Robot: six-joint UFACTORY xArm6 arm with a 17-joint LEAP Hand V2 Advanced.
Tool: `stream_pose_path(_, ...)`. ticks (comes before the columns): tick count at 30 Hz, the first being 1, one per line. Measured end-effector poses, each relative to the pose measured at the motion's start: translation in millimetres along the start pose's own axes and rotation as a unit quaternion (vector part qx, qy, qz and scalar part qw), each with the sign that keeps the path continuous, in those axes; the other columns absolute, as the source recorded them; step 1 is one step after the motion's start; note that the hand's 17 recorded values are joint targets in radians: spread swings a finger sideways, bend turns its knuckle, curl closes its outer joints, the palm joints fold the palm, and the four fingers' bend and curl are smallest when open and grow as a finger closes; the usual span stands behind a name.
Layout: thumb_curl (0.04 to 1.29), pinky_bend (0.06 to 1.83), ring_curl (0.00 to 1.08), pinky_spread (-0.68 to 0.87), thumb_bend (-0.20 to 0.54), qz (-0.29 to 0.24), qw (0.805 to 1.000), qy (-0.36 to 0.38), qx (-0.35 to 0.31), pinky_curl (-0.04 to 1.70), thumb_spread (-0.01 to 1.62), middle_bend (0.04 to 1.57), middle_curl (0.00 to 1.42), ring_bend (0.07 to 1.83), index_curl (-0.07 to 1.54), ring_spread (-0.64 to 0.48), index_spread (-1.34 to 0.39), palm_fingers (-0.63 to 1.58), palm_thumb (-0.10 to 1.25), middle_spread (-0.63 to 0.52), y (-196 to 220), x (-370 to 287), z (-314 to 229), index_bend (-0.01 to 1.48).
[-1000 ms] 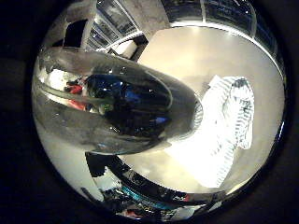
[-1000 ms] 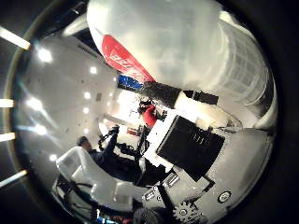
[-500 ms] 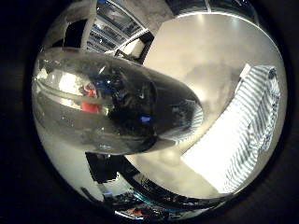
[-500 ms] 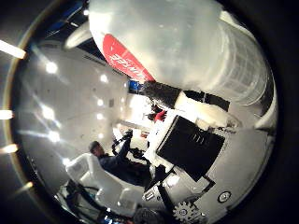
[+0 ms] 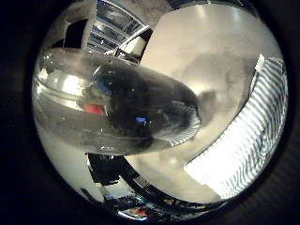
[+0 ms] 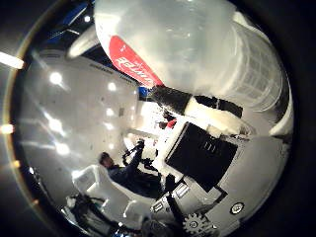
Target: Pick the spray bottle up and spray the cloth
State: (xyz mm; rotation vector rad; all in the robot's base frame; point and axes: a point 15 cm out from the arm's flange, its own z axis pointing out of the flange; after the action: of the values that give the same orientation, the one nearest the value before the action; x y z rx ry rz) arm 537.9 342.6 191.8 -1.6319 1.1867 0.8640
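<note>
The spray bottle (image 5: 117, 112) fills much of the little finger side view: a clear rounded body held tight against the palm. From the thumb side its whitish body (image 6: 197, 44) with a red label (image 6: 131, 59) shows. My right hand (image 6: 202, 148) is curled round it, with a black and white finger (image 6: 197, 106) lying across the bottle. Beyond the bottle, the striped white and grey cloth (image 5: 253, 131) lies flat on the pale table (image 5: 206, 42).
The table's edge (image 5: 154, 187) runs past the bottle, with dark floor and room clutter beyond it. Shelving or window frames (image 5: 110, 28) stand behind the table. Ceiling lights (image 6: 54, 79) show on the thumb side.
Both views have shifted, so the hand has moved with the bottle. The cloth now looks larger and nearer. The hold on the bottle is unchanged.
</note>
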Motion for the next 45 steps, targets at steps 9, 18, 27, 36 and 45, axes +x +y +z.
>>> stream_pose_path(9, 0.75, 1.02, 0.83, -0.17, -0.026, 0.019, 1.000, -0.014, -0.006, 1.38, 0.97, 1.41, 0.70, 1.32, 0.96, -0.23, -0.24, 1.11, 0.91, -0.11, 8.1, 11.9, 6.9, 1.05)
stream_pose_path(18, 0.68, 0.95, 0.72, -0.30, -0.043, 0.014, 0.999, -0.025, -0.033, 1.10, 0.81, 1.17, 0.65, 1.27, 0.91, -0.20, -0.32, 0.91, 0.79, -0.13, 22.0, 7.3, 14.2, 0.63)
stream_pose_path(27, 0.51, 0.68, 0.54, -0.20, -0.033, -0.016, 0.995, -0.001, -0.101, 0.91, 1.00, 0.72, 0.49, 0.98, 0.68, -0.18, -0.46, 0.14, 0.70, -0.12, 40.7, 17.7, 15.6, 0.31)
stream_pose_path(36, 0.38, 0.43, 0.32, 0.28, -0.031, -0.017, 0.993, 0.000, -0.115, 0.64, 0.99, 0.38, 0.34, 0.54, 0.47, -0.07, -0.46, 0.01, 0.64, -0.08, 47.3, 21.6, 14.6, 0.21)
stream_pose_path(45, 0.33, 0.36, 0.26, 0.33, -0.027, -0.028, 0.994, 0.020, -0.104, 0.48, 0.99, 0.24, 0.32, 0.40, 0.36, -0.04, -0.45, 0.08, 0.62, -0.05, 33.2, 27.2, -24.0, 0.16)
